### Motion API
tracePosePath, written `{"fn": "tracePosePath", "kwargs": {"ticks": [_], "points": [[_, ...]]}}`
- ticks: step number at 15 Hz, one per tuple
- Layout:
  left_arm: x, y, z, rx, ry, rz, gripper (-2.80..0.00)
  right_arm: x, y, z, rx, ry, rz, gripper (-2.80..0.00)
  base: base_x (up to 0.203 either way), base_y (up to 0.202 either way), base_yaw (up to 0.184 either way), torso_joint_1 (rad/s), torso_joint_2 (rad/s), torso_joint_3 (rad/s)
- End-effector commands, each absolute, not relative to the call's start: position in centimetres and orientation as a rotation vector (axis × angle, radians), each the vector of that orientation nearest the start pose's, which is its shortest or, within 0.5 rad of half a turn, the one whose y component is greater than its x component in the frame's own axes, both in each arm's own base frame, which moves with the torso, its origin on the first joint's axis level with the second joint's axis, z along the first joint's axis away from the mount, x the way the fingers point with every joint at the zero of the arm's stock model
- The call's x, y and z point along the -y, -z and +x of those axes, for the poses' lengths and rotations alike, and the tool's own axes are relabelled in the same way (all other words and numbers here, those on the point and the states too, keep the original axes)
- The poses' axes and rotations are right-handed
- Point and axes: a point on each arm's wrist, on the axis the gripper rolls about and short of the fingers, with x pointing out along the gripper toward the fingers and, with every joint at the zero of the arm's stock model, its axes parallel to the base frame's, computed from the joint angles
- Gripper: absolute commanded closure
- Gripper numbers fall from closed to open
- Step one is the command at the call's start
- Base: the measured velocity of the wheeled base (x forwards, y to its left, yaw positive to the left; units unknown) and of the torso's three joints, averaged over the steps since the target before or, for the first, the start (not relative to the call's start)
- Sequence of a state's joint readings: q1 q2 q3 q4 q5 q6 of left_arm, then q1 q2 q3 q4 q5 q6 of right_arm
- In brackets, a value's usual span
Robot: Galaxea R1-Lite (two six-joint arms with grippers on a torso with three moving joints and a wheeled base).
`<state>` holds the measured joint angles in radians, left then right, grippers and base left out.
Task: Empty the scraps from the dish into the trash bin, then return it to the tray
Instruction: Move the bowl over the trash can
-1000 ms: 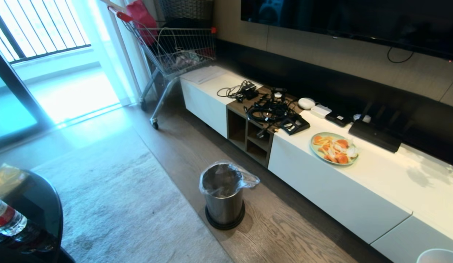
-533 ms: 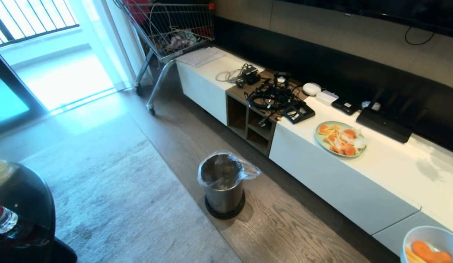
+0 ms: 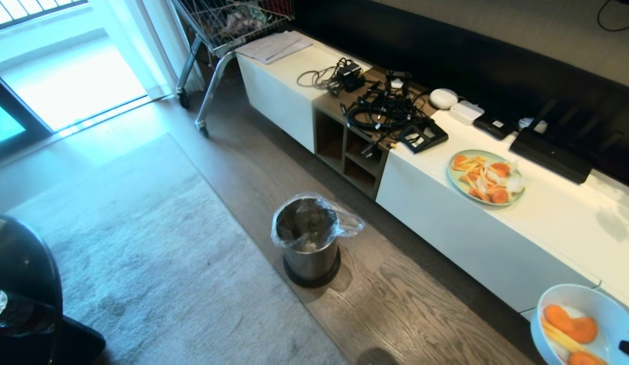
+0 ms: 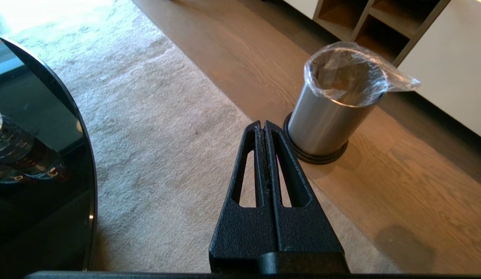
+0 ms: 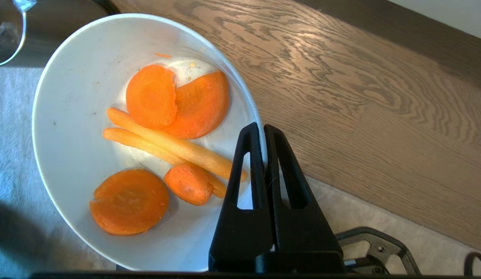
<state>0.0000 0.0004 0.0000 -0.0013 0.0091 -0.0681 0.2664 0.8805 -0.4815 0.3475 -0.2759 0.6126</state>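
Observation:
My right gripper (image 5: 262,130) is shut on the rim of the dish (image 5: 70,128), a small white bowl held in the air above rug and wood floor. The dish (image 3: 598,304) shows at the lower right corner of the head view. Its scraps (image 5: 174,135), orange carrot slices and pale yellow strips, lie inside it. The trash bin (image 3: 307,238), brushed steel with a clear liner bag, stands on the floor well to the left of the dish and beyond my left gripper (image 4: 262,124), which is shut on nothing over the rug. The tray is out of view.
A long white low cabinet (image 3: 548,238) runs along the right, carrying a pale-green plate of orange and yellow pieces (image 3: 486,176), cables (image 3: 380,109) and small devices. A shopping cart (image 3: 228,20) stands at the far end. A round black glass table (image 3: 20,274) is near left.
The whole head view has tipped downward, so the scene has slid up the picture. The dish with its scraps has come further into view at the lower right.

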Motion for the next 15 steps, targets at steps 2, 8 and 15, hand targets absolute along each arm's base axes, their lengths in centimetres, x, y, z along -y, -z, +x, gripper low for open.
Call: {"fn": "tracePosePath", "kwargs": {"ticks": [2,8,15], "points": [[0.0,-7.6,-2.3,0.002,-0.009,-0.069,0.00,-1.7,-16.7,8.4,-0.676,0.184,0.363,0.00,0.000,0.000,0.000,0.006,0.00,-0.199],[0.0,-7.6,-2.3,0.002,-0.009,-0.069,0.00,-2.6,-16.8,10.4,-0.661,0.116,0.306,0.00,0.000,0.000,0.000,0.002,0.00,-0.197],[0.0,-7.6,-2.3,0.002,-0.009,-0.069,0.00,-4.0,-17.2,12.9,-0.583,0.033,0.288,0.00,0.000,0.000,0.000,0.002,0.00,-0.197]]}}
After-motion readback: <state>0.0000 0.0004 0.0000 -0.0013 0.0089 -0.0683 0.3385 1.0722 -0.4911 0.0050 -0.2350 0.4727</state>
